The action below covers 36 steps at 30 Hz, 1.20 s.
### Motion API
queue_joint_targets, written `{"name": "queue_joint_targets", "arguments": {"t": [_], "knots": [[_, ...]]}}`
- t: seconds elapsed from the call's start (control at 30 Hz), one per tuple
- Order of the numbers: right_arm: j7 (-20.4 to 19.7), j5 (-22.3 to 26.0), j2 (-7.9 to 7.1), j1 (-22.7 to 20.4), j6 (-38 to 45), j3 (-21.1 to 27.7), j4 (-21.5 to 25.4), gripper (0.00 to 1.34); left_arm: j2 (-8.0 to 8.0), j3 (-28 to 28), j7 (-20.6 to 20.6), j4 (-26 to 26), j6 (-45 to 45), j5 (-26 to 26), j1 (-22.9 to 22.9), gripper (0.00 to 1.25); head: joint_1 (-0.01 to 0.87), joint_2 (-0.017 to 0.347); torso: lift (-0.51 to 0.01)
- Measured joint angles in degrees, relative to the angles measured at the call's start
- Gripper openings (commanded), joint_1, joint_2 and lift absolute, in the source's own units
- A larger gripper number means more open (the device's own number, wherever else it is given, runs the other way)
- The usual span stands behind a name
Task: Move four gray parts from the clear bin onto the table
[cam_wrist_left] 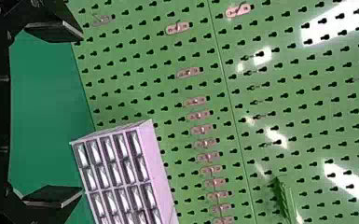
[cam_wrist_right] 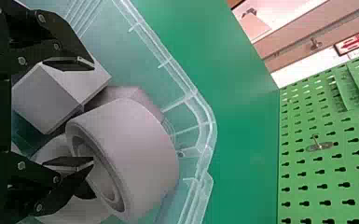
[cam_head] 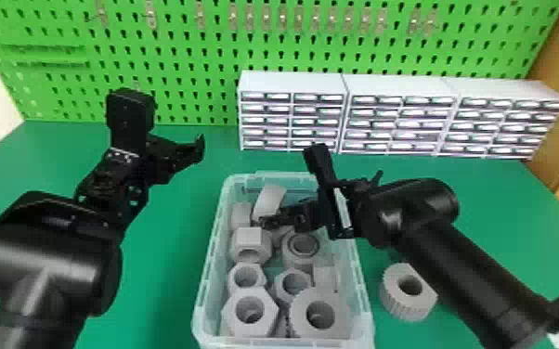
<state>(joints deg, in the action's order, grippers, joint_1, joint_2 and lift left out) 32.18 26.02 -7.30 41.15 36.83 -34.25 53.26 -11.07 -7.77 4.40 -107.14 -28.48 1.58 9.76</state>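
In the head view, one ribbed gray part (cam_head: 399, 308) lies on the table (cam_head: 167, 260), outside the clear bin (cam_head: 364, 306) and nearer the robot than the right gripper (cam_head: 267, 222). Taking that part as the first delivered, the task looks about a quarter done, with three more to bring out. The right jaws are down inside the bin's far end, and plenty of loose gray parts (cam_head: 257, 325) lie in it, most of them on the near side of those jaws. The left gripper (cam_head: 198, 148) is parked above the table, with the bin well off to the right of its jaws and nearer the robot.

In the left wrist view, the left jaws stand wide apart with nothing between them. Beyond them are the pegboard (cam_wrist_left: 135, 65) and a drawer cabinet (cam_wrist_left: 161, 177), so this arm seems to have no share in the count just now.

In the right wrist view, the right jaws are spread well apart and have no evident grip. One tip is at a blocky gray part (cam_wrist_right: 46, 93); the other is by the hole of a round hollow part (cam_wrist_right: 142, 149). Either could become the second delivery, but closing, lifting and setting down are all to be done.
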Motion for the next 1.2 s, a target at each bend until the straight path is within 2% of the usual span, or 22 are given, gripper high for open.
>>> {"name": "queue_joint_targets", "arguments": {"t": [0.6,1.2], "knots": [[-0.01,0.12,-0.28,-0.43,-0.76,-0.11,-0.17,0.80,0.03,-0.34,0.00,0.00,0.00,-0.06,0.11,1.13,0.686,0.026,-0.050],[-0.18,1.28,0.52,0.36,-3.69,-2.08,-1.47,0.80,0.08,-0.60,0.00,0.00,0.00,0.00,0.35,1.12,0.686,0.026,-0.050]]}}
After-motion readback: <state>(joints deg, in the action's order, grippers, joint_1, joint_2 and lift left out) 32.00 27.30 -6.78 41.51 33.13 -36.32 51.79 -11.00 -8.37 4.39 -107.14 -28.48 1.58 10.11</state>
